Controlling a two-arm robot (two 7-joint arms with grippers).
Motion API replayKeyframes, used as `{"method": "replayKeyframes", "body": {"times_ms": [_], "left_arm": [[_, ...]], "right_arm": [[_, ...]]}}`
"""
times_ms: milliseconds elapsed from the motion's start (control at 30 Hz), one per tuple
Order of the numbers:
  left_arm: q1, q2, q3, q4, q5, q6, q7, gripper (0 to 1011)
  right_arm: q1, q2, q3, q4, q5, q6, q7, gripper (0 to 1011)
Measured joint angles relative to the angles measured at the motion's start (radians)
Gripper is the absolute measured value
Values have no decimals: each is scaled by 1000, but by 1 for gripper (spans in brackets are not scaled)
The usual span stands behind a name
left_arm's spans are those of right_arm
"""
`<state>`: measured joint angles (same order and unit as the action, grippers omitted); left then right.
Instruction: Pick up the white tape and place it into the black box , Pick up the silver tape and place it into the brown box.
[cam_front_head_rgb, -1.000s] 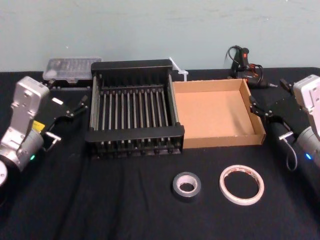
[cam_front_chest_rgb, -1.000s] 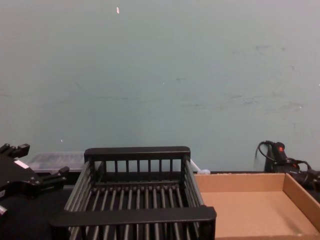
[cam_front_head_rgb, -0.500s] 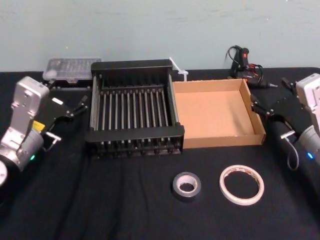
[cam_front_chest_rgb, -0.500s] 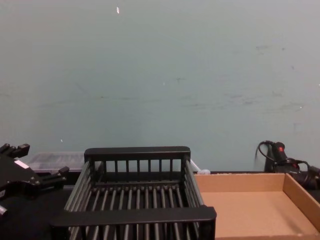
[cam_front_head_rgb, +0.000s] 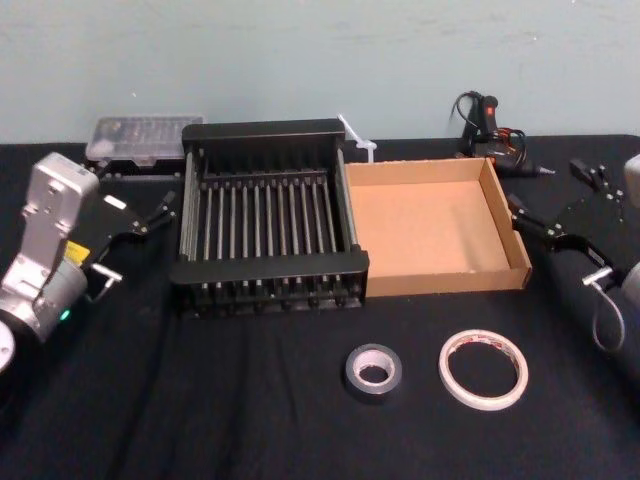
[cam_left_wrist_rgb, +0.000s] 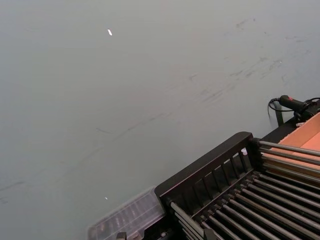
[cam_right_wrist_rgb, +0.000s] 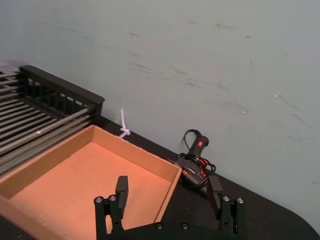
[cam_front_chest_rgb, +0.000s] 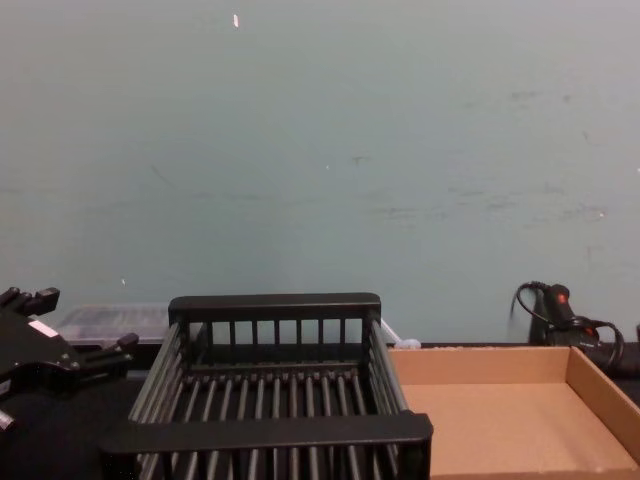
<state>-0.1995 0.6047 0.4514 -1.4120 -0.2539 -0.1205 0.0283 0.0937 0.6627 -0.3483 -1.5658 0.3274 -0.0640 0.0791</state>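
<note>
Nothing in these views can be read as a word, brand or number. The white tape (cam_front_head_rgb: 483, 370), near and to the right on the table, has red print around its inner core, too small to make out. The left gripper (cam_front_head_rgb: 145, 238), at the left, carries a small white label (cam_front_head_rgb: 113, 203); its writing, if any, is illegible.

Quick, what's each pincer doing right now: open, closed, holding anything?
Left pincer: open, holding nothing.
Right pincer: open, holding nothing.
</note>
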Motion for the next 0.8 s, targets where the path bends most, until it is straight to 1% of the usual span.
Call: {"method": "replayKeyframes", "body": {"times_ms": [67,133,167,200,233,333,400,533,633,667,800], "left_arm": [[0,0,0,0,0,0,0,1001],[0,0,0,0,0,0,0,1001],[0,0,0,0,0,0,0,1001],[0,0,0,0,0,0,0,1001],[0,0,0,0,0,0,0,1001],[0,0,0,0,0,0,0,1001],[0,0,0,0,0,0,0,1001],[0,0,0,0,0,0,0,1001],[0,0,0,0,0,0,0,1001],[0,0,0,0,0,0,0,1001],[0,0,0,0,0,0,0,1001]], "right_arm": [[-37,22,26,-42,26,10,21,1000],[-55,31,39,-61,37,12,28,1002],[-75,41,52,-82,52,17,38,1002],[-75,41,52,-82,52,17,38,1002],[-87,46,60,-93,59,19,42,1000],[-138,72,91,-139,88,26,68,1002],[-160,82,103,-158,97,27,79,1002],[-227,109,133,-204,118,32,113,1000],[-256,118,144,-220,126,41,129,1002],[-256,118,144,-220,126,41,129,1000],[-292,124,156,-238,143,62,154,1002]]}}
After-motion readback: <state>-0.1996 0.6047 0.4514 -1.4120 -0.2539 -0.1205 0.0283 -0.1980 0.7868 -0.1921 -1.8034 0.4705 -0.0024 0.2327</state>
